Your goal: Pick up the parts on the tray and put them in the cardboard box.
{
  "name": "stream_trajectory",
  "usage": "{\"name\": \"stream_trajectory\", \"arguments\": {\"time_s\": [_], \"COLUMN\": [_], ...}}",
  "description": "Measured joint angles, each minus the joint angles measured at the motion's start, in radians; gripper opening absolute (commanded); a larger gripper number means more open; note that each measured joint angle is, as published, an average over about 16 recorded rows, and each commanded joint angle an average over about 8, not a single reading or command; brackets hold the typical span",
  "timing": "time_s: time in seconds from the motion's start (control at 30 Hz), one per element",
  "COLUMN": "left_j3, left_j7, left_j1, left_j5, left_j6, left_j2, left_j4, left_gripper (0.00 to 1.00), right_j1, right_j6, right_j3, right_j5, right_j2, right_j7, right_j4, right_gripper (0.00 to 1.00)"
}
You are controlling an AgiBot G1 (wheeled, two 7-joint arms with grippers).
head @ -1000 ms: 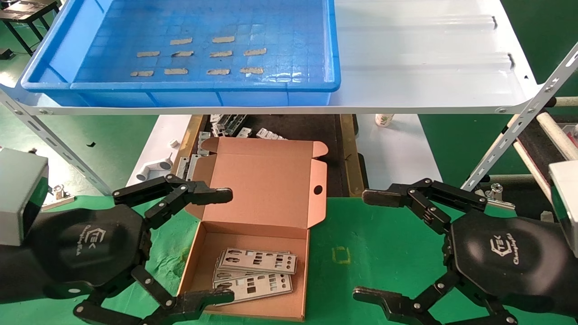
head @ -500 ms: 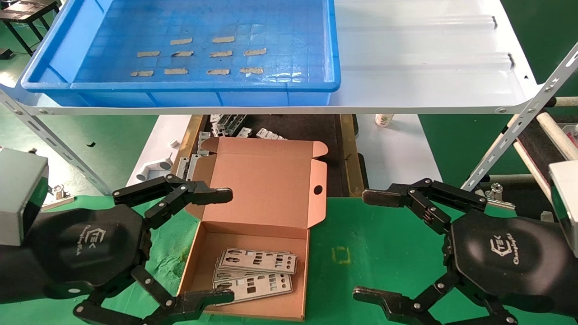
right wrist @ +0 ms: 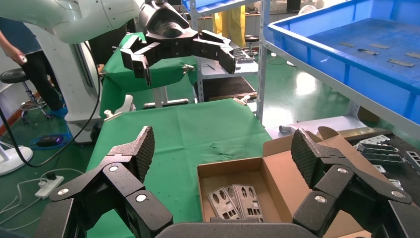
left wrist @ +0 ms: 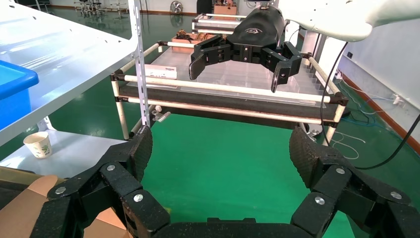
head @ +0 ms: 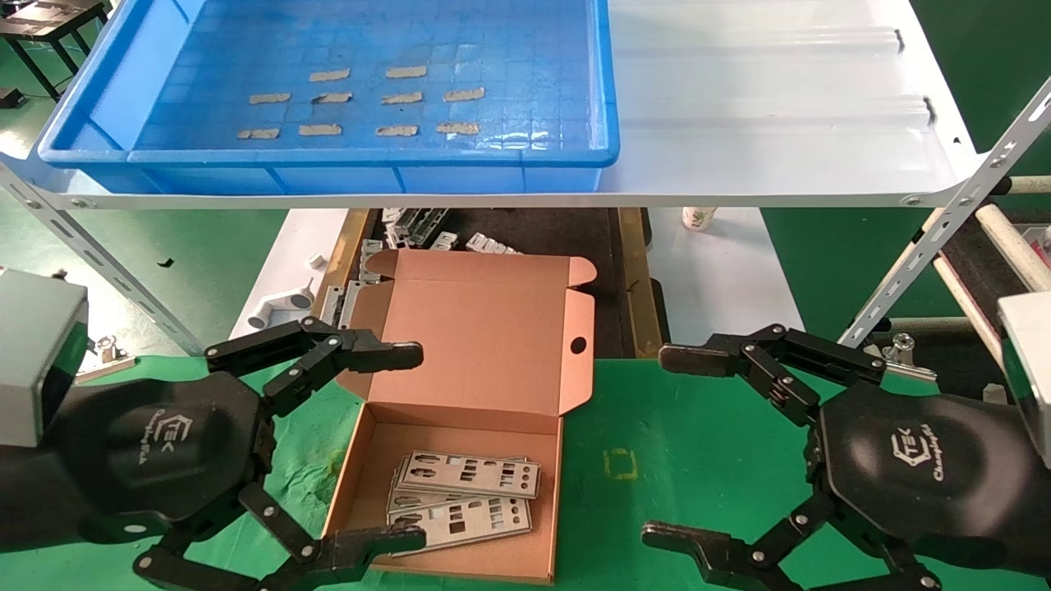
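Bright, even overhead light filled my workspace, and everything in my head view stayed sharp. Glare washed the white shelf (head: 780, 98) almost featureless, and small reflections glinted off the floor of the tray (head: 525, 141) near its front rim. The shelf threw a soft shadow across the dark surface beneath it. Through my right wrist camera, a bright patch shone on the green floor (right wrist: 302, 84); the lines there bowed slightly toward the edges.

I count one cardboard box (head: 484, 369) with about three stacked parts (head: 470, 492), exact count unclear; one tray (head: 525, 156) carrying ten tape strips (head: 401, 98); one paper cup (head: 698, 217); two grippers, left (head: 394, 447) and right (head: 669, 447).
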State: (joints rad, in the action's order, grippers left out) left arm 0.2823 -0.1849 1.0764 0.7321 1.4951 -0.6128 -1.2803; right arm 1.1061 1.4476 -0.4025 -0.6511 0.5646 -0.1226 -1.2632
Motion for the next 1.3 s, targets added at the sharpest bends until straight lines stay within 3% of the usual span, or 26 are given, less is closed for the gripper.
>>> {"name": "stream_trajectory", "arguments": {"time_s": [1.3], "left_j3": [0.0], "left_j7": [0.0], "left_j1": [0.0], "left_j5": [0.0], "left_j6": [0.0], "left_j2": [0.0], "left_j4": [0.0], "left_gripper": [1.0], "right_j1": [0.0], "right_j6": [0.0], "right_j3": [0.0], "right_j5": [0.0], "right_j2": [0.0], "right_j7": [0.0], "right_j4": [0.0], "right_gripper": [1.0]}}
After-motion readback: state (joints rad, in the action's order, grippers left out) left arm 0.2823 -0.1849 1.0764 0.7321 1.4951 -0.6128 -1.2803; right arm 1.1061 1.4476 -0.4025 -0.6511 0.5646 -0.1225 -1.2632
